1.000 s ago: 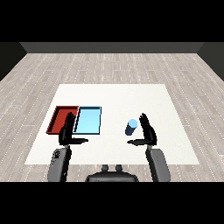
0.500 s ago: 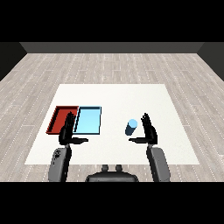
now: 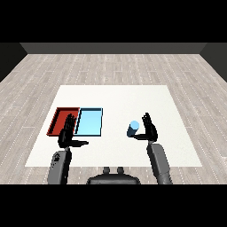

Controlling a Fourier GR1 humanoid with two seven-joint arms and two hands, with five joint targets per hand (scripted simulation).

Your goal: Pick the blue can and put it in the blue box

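Note:
The blue can [image 3: 133, 128] stands upright on the white table, right of the two trays. My right hand [image 3: 149, 129] is just to its right, fingers straight and raised, thumb reaching toward the can's base, not curled round it. The light blue tray [image 3: 90, 122] lies left of the can with nothing in it. My left hand [image 3: 68, 133] is open, fingers straight, hovering at the near edge of the red tray.
The red tray [image 3: 63, 119] lies against the blue tray's left side. The white table [image 3: 115, 95] stretches far behind the trays and can. A wooden floor surrounds it.
My right hand has moved in toward the can; my left hand, the can and trays have not visibly moved.

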